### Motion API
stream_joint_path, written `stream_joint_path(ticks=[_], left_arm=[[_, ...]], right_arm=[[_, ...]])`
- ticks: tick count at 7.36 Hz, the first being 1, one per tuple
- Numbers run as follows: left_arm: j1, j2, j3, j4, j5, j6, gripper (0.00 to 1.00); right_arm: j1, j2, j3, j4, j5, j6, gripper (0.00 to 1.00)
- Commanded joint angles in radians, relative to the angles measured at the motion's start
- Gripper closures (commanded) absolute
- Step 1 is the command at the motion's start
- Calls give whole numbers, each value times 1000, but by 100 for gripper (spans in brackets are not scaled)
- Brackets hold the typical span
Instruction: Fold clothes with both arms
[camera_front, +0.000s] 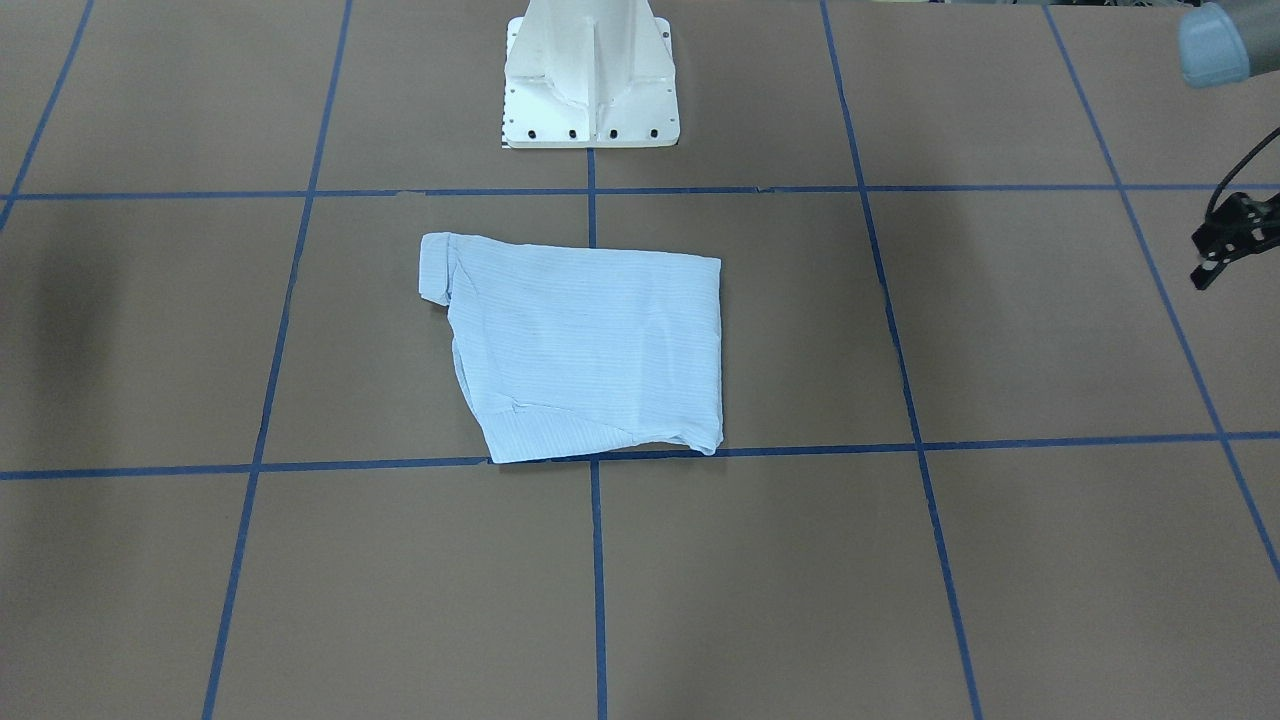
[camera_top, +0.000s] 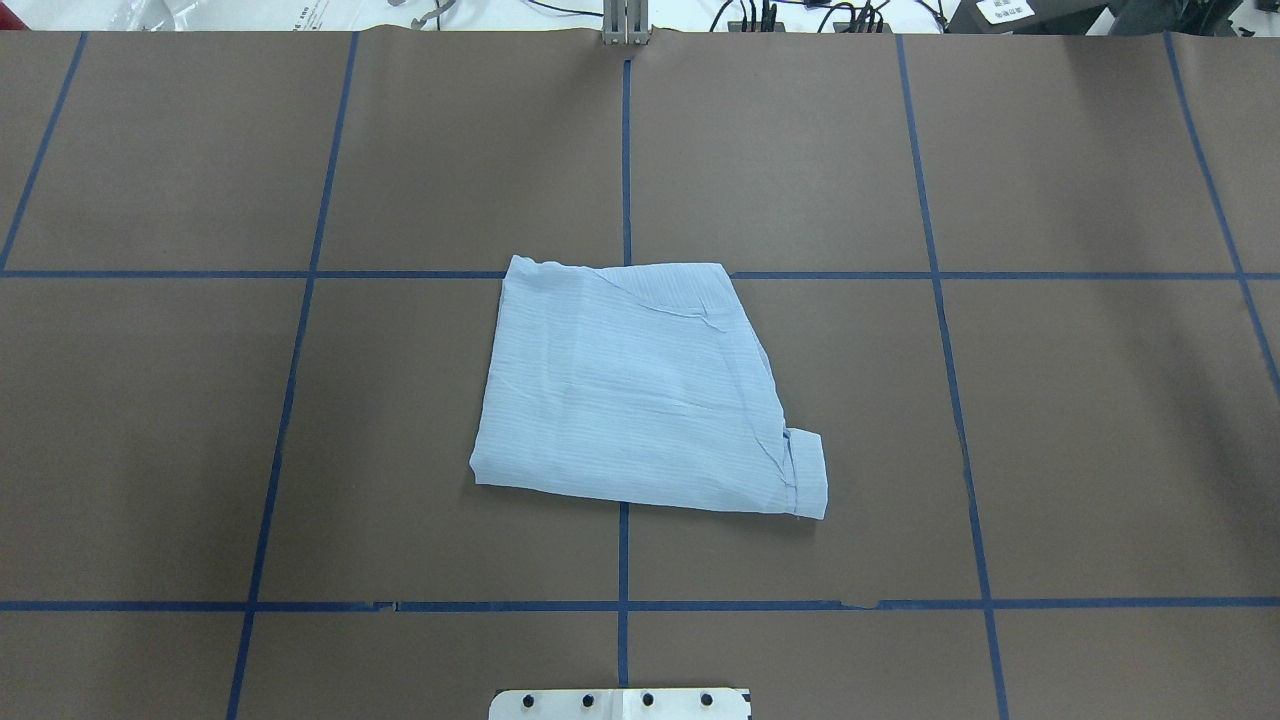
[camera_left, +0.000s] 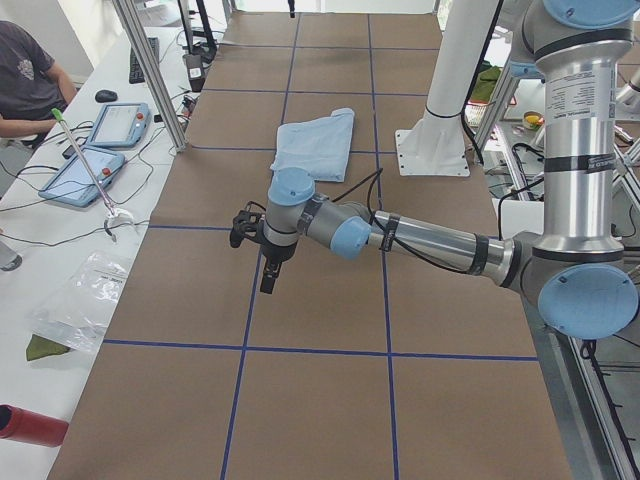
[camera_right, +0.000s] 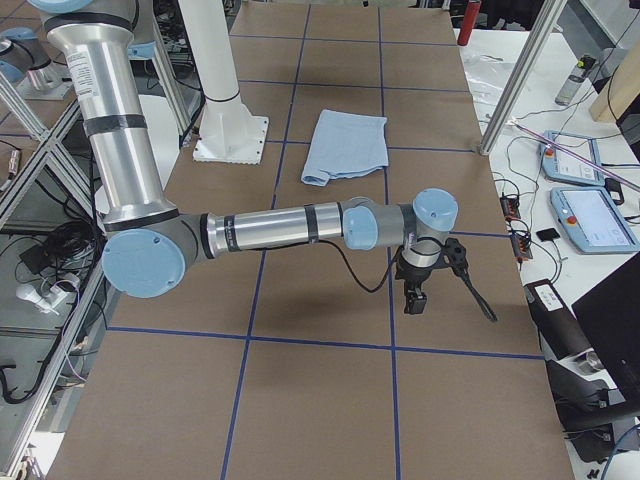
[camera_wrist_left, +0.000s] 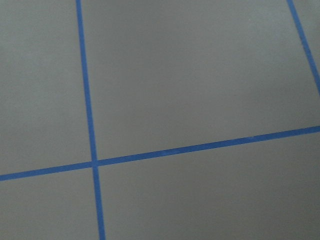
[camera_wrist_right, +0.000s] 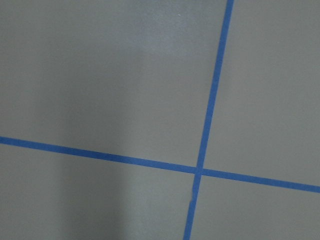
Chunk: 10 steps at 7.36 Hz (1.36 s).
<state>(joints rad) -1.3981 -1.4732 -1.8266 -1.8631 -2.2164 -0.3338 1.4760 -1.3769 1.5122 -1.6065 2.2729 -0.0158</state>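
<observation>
The pale light-blue shirt (camera_front: 590, 350) lies folded into a rough rectangle at the table's middle, with a sleeve cuff sticking out at one corner; it also shows in the overhead view (camera_top: 640, 390) and both side views (camera_left: 315, 140) (camera_right: 347, 145). My left gripper (camera_front: 1215, 260) hovers far out to the robot's left, cut by the frame edge, well away from the shirt; it holds nothing, and I cannot tell if it is open. It shows in the left side view (camera_left: 255, 255). My right gripper (camera_right: 445, 300) hovers far out to the robot's right; I cannot tell if it is open. Both wrist views show only bare table.
The white pedestal base (camera_front: 590, 90) stands behind the shirt. Brown table paper carries a blue tape grid (camera_top: 625, 605). Aluminium posts (camera_left: 150, 70) (camera_right: 520, 80) stand at the table's far edge. A seated operator (camera_left: 25, 75), tablets (camera_left: 118, 125) and a red bottle (camera_left: 30, 425) are beyond it.
</observation>
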Motion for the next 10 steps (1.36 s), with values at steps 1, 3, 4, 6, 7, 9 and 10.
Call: stream_joint_path(ticks=[1,3,4,6,7,9,10], left_arm=[[-21,7,47,-36,-3,4,0],[-24,14,52,-67,1,5,0],[-27,27,70,-67,3,12,0],[-29,34,70,-38,-2,12,0],[-29,49,58,-4,-5,13,0],[-47,45,46,80,-5,104,0],[-79,36,46,134,-3,187,0]], right_arm=[[27,-83,5,48,0,-6,0],[43,-166,-6,149,8,5,0],[43,-171,-4,139,35,11,0],[44,-169,19,128,45,84,0],[44,-171,54,110,48,126,0],[44,-168,162,-65,94,129,0],[44,-171,183,-91,99,131,0]])
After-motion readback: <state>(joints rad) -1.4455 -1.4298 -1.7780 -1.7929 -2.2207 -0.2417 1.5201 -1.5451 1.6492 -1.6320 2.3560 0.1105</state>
